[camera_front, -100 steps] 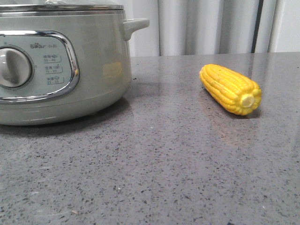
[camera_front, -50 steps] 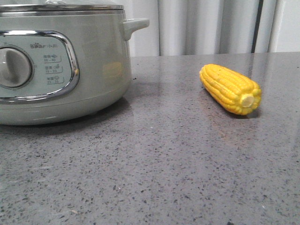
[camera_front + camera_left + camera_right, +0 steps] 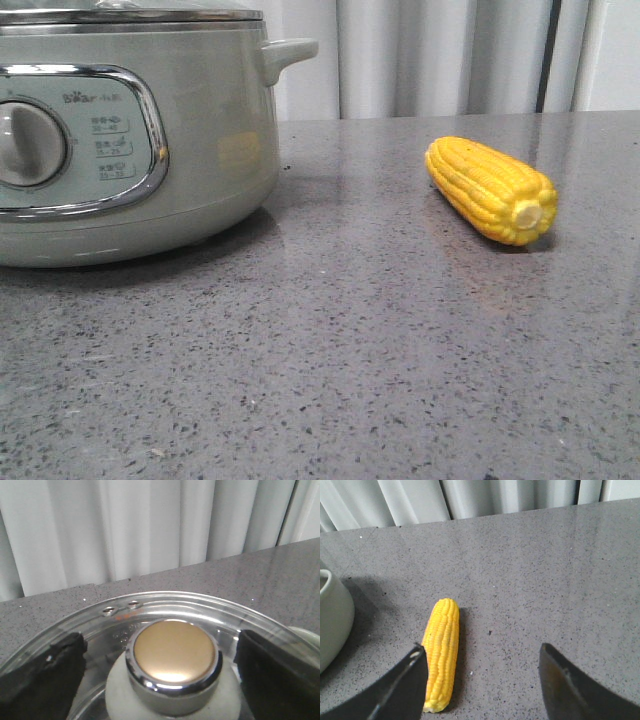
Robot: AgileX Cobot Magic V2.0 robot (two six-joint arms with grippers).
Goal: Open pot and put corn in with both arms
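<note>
The near part of the speckled grey table is bare stone in the front view, and neither gripper is seen in that view. Farther back, the corn is laid flat on the table at the right, its pale stub end turned toward the camera and slightly right; it is well apart from the pot, which stands at the left with its panel and dial facing forward and a stubby handle projecting to the right. The glass lid is seated on the pot. In the right wrist view, the right gripper is held above the table with its jaws spread wide; nothing is gripped, and the corn is seen just beside one finger, not centred between the two. In the left wrist view, the left gripper is positioned over the lid, jaws parted to either side of the gold-topped knob; contact with the knob is not observed. A pale curtain closes the far side.
</note>
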